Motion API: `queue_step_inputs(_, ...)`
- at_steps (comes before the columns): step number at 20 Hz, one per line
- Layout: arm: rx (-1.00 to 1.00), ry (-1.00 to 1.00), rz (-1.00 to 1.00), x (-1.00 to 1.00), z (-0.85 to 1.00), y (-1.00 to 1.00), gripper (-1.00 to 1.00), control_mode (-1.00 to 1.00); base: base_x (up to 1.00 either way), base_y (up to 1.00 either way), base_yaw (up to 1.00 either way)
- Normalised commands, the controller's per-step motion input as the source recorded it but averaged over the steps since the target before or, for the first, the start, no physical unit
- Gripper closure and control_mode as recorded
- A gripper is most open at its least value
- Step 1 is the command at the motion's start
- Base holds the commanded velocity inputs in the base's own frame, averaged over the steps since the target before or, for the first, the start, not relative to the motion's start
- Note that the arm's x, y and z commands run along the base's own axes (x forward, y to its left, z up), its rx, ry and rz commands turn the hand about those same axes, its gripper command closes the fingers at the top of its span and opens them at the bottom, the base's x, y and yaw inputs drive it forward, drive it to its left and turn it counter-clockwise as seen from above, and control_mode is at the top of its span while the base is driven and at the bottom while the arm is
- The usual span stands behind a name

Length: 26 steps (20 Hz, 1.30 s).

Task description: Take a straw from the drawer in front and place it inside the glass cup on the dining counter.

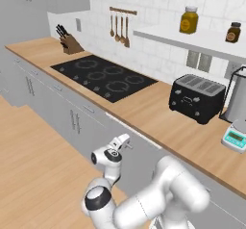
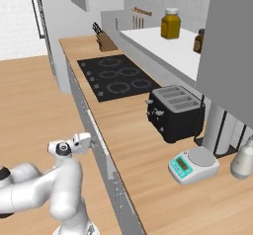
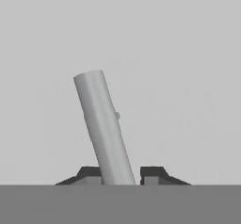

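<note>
A white robot arm reaches its gripper (image 3: 121, 175) to the grey drawer (image 3: 179, 77) front under the wood counter (image 1: 158, 117). Its dark fingertips (image 3: 153, 174) grasp the drawer's metal bar handle (image 3: 102, 124).

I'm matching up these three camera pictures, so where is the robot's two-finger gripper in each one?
Left base view: white two-finger gripper, lower centre, against the grey drawer front.
Right base view: gripper lower left, same drawer front.
Hand view: gripper bottom centre, dark tips flanking the grey bar handle.
Shared landmark: black toaster, both base views.
</note>
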Motion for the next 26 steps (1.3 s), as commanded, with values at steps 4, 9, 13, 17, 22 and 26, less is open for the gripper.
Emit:
queue_step_inputs(4, 0.0, 0.01, 0.02, -0.65, 0.0, 0.96, 1.0, -1.0, 0.0, 0.0, 0.0)
queue_step_inputs(9, 0.0, 0.06, 0.04, -0.61, 0.0, 1.0, 1.0, -1.0, 0.0, 0.0, 0.0)
queue_step_inputs(13, 0.0, 0.09, 0.04, -0.58, 0.0, 1.0, 1.0, -1.0, 0.0, 0.0, 0.0)
queue_step_inputs(17, 0.0, 0.13, 0.04, -0.56, 0.0, 1.0, 1.0, -1.0, 0.0, 0.0, 0.0)
queue_step_inputs(22, 0.0, 0.17, 0.03, -0.49, 0.0, 1.0, 1.0, -1.0, 0.0, 0.0, 0.0)
queue_step_inputs(26, 0.02, 0.27, 0.0, -0.23, 0.0, 0.96, -1.0, -1.0, 0.0, 0.0, 0.0)
